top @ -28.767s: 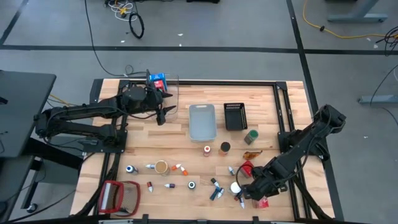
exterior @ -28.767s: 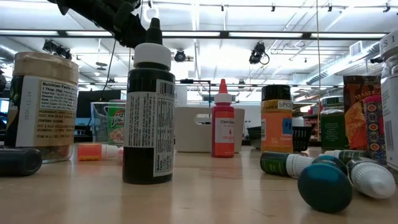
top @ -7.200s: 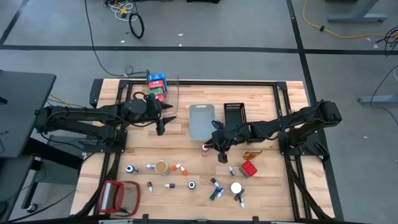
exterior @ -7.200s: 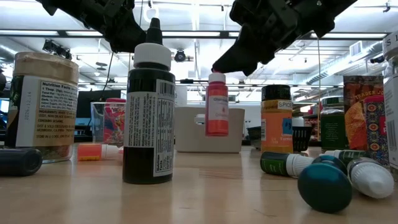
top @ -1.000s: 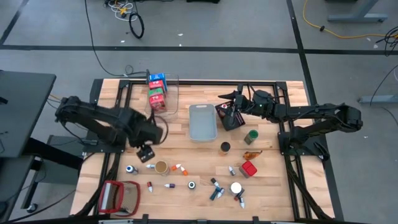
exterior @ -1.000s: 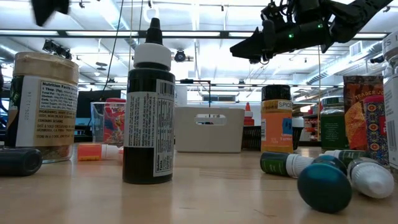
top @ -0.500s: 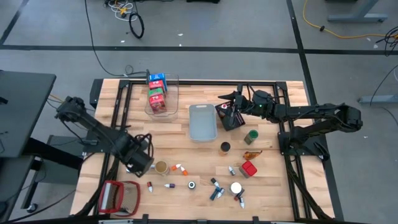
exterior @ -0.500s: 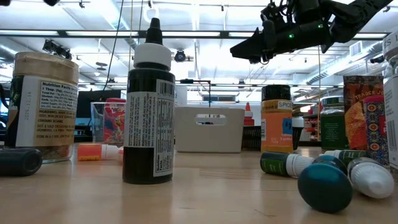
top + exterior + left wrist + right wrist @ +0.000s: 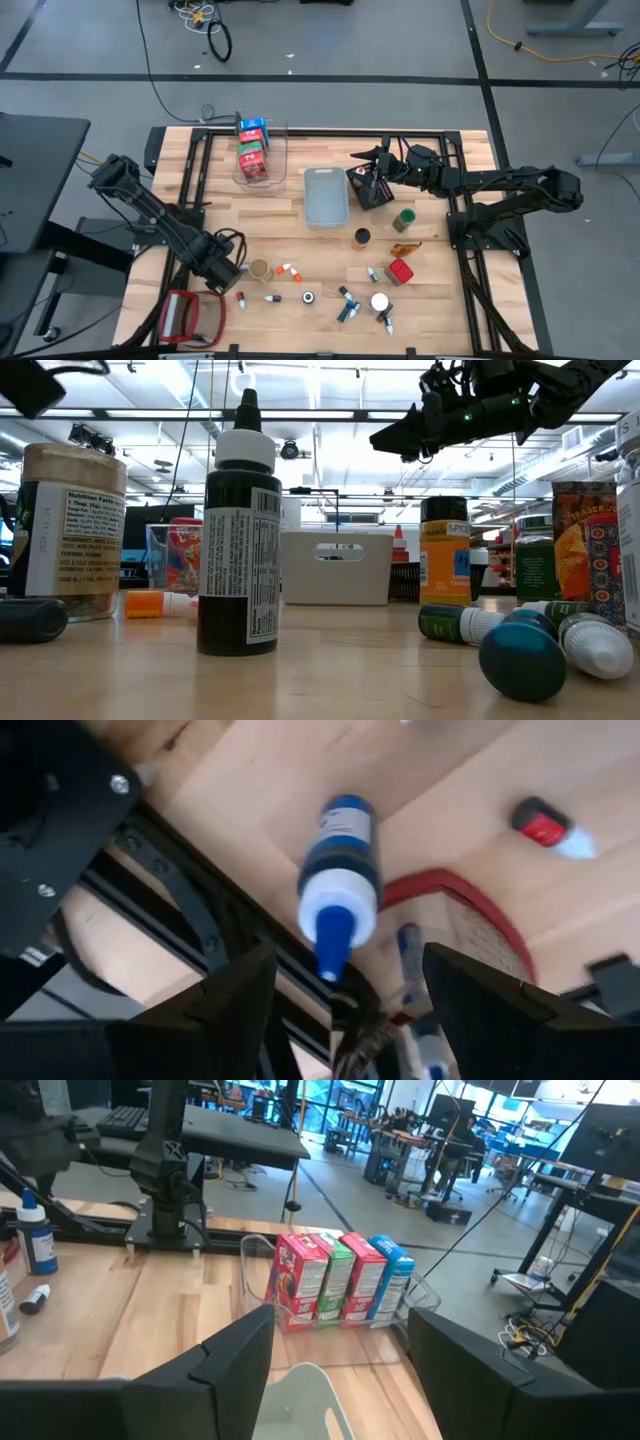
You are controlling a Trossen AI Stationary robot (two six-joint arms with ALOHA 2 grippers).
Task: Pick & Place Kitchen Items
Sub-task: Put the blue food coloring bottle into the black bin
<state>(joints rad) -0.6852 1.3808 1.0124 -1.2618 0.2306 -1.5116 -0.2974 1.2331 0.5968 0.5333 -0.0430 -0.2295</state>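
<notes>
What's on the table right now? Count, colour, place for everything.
cartons: four; red, green, red, blue; in clear bin, back left
grey bin: one; centre
black bin: one; right of grey bin
green-lidded jar: one; right of centre
tan-lidded jar: one; front left
red carton: one; front right
small bottles: about ten; mixed caps; scattered along front
red-framed flat object: one; front left corner
left gripper: open, low at front left, by a blue bottle
right gripper: open, above black bin

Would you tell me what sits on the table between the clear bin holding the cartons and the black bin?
In the high view, the grey bin lies between the clear bin and the black bin.
</notes>
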